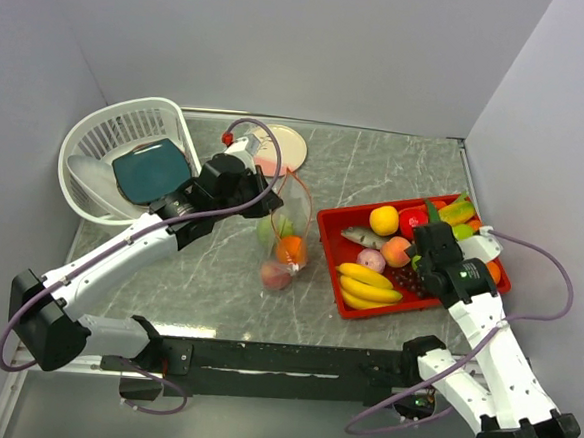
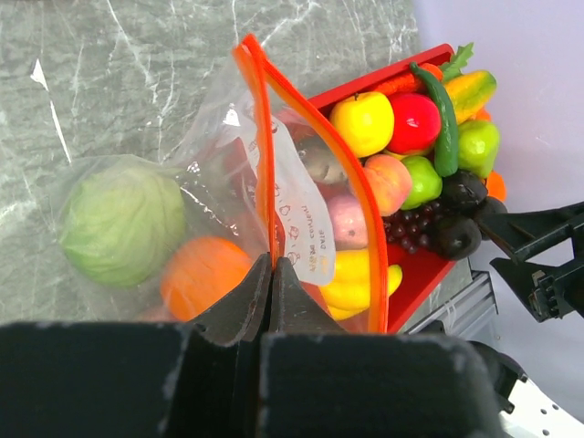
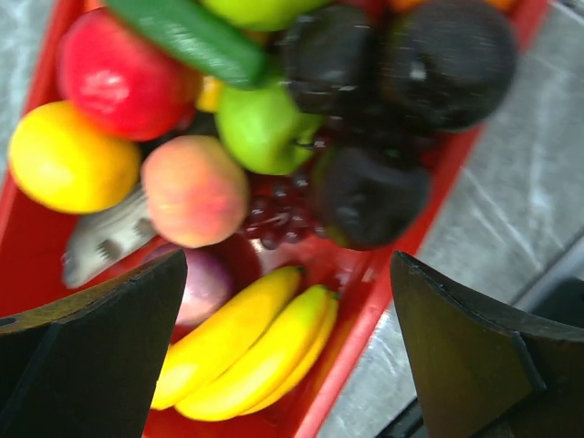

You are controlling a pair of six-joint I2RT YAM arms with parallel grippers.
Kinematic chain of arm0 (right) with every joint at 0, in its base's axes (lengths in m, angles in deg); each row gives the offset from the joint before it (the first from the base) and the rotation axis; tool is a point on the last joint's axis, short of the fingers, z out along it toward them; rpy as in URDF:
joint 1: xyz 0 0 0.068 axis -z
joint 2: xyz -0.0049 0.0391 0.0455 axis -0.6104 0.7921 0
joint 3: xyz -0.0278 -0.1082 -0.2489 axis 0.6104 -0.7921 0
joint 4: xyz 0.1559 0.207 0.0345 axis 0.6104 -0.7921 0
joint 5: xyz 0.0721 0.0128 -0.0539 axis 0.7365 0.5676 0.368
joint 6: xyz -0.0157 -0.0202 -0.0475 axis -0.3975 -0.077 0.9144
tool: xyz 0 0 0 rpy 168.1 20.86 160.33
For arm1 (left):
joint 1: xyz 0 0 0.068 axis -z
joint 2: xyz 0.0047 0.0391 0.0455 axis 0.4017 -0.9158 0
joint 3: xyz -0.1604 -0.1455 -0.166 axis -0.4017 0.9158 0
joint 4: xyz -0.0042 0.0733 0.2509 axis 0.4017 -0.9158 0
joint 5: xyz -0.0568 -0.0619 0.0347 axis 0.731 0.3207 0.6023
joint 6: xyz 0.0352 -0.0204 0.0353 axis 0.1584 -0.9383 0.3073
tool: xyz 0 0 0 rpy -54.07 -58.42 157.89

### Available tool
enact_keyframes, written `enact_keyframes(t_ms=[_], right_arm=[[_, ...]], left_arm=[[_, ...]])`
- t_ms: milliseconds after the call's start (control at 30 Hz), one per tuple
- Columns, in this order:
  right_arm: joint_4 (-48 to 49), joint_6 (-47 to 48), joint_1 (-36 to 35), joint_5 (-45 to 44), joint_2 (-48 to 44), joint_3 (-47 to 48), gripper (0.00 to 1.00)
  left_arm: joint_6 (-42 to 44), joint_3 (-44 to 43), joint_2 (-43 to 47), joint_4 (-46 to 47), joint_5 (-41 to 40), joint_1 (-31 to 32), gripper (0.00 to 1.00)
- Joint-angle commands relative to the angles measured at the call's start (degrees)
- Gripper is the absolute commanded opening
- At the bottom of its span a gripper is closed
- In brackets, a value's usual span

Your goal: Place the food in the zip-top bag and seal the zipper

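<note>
My left gripper (image 1: 269,199) is shut on one lip of the orange-red zipper (image 2: 266,182) and holds the clear bag (image 1: 282,240) open, hanging to the table. Inside it are a green cabbage (image 2: 121,224), an orange (image 2: 203,274) and a pink peach (image 1: 275,274). My right gripper (image 1: 423,250) is open and empty above the red tray (image 1: 333,232), over the bananas (image 3: 251,351) and dark grapes (image 3: 283,214). The tray holds a peach (image 3: 194,190), a yellow fruit (image 3: 68,157), a red apple (image 3: 119,73), green pears and dark fruits.
A white lattice basket (image 1: 87,140) with a dark teal plate stands at the back left. A pink plate (image 1: 289,147) lies behind the bag. Walls close in on the left, back and right of the marble table (image 1: 396,166).
</note>
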Motion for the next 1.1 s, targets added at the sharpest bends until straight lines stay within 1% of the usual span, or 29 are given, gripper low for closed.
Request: enact_keyframes(t_ms=[0, 67, 400, 667, 800, 833, 1033, 1067], right_arm=[[-3.60, -3.60, 1.72, -3.53, -1.50, -1.13, 1.00], [-1.14, -2.46, 3.65, -2.38, -1.42, -2.45, 1.00], [4.14, 2.11, 11.12, 0.08, 4.82, -4.74, 1.00], [7.66, 3.96, 13.15, 0.61, 8.60, -5.71, 0.99], [9.50, 5.37, 13.50, 0.88, 9.31, -6.32, 0.89], [9.85, 5.63, 13.59, 0.96, 9.57, -6.41, 0.83], [10.91, 7.21, 13.94, 1.93, 11.33, -6.32, 0.76], [11.17, 7.74, 13.94, 2.02, 11.33, -6.41, 0.73]], left_arm=[[1.26, 0.01, 2.02, 3.27, 1.99, 0.22, 0.01], [1.35, 0.01, 2.11, 3.27, 2.43, 0.22, 0.01], [1.43, 0.54, 3.08, 3.71, 2.96, 0.22, 0.01], [1.43, 0.54, 3.17, 3.71, 3.22, 0.22, 0.01], [1.43, 0.54, 3.17, 3.71, 2.96, 0.22, 0.01], [1.43, 0.63, 3.25, 3.71, 3.04, 0.22, 0.01], [1.26, 0.72, 2.90, 3.89, 3.48, 0.22, 0.01], [1.26, 0.72, 2.90, 3.97, 3.40, 0.14, 0.01]])
